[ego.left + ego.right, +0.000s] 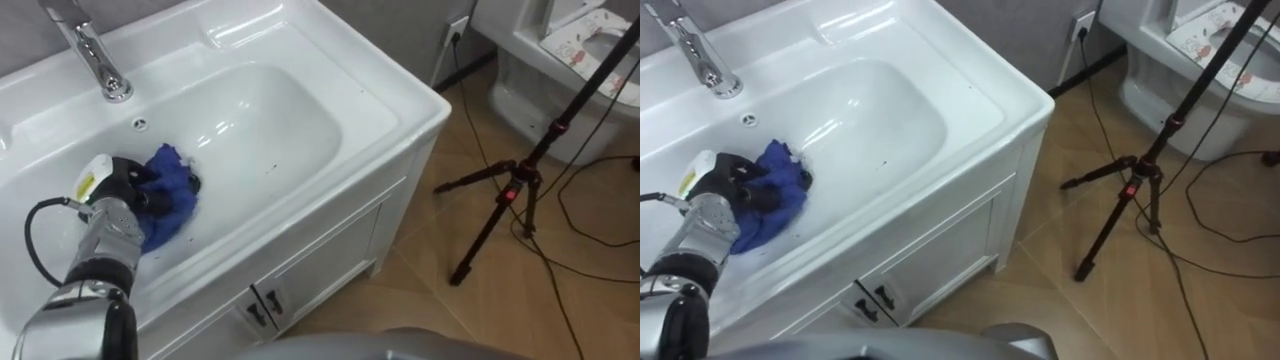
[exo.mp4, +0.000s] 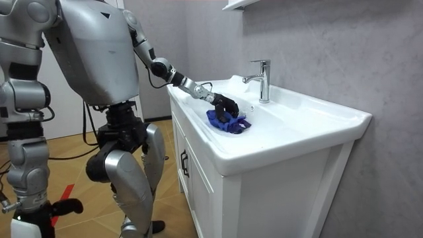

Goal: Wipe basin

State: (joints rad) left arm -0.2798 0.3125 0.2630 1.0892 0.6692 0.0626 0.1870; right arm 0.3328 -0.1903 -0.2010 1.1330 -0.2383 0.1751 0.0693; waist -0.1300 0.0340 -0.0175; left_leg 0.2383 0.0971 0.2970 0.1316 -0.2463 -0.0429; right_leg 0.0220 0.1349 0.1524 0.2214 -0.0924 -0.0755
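- The robot stands close in front of a white rectangular ceramic basin (image 1: 280,120), which sits on a white cabinet with two doors (image 1: 325,262).
- Its left arm comes in from the lower left of the eye views and goes down into the bowl.
- The dark left hand (image 1: 132,186) is in the left part of the bowl. Its fingers are curled around a crumpled blue cloth (image 1: 172,205) and grip it.
- The cloth lies on the floor of the bowl. It touches the white surface and bunches out to the right of the hand.
- In the room view the same hand is low inside the basin, and the cloth shows just under it.
- A shiny chrome tap (image 1: 95,58) stands upright at the back rim, in the upper left of the frame, well apart from the hand.
- A small round metal overflow hole (image 1: 140,124) is on the bowl wall below the tap.
- At the right of the frame a black tripod with red parts (image 1: 520,185) stands on the wooden floor.
- Behind it, in the upper right corner, is a white toilet (image 1: 530,90).
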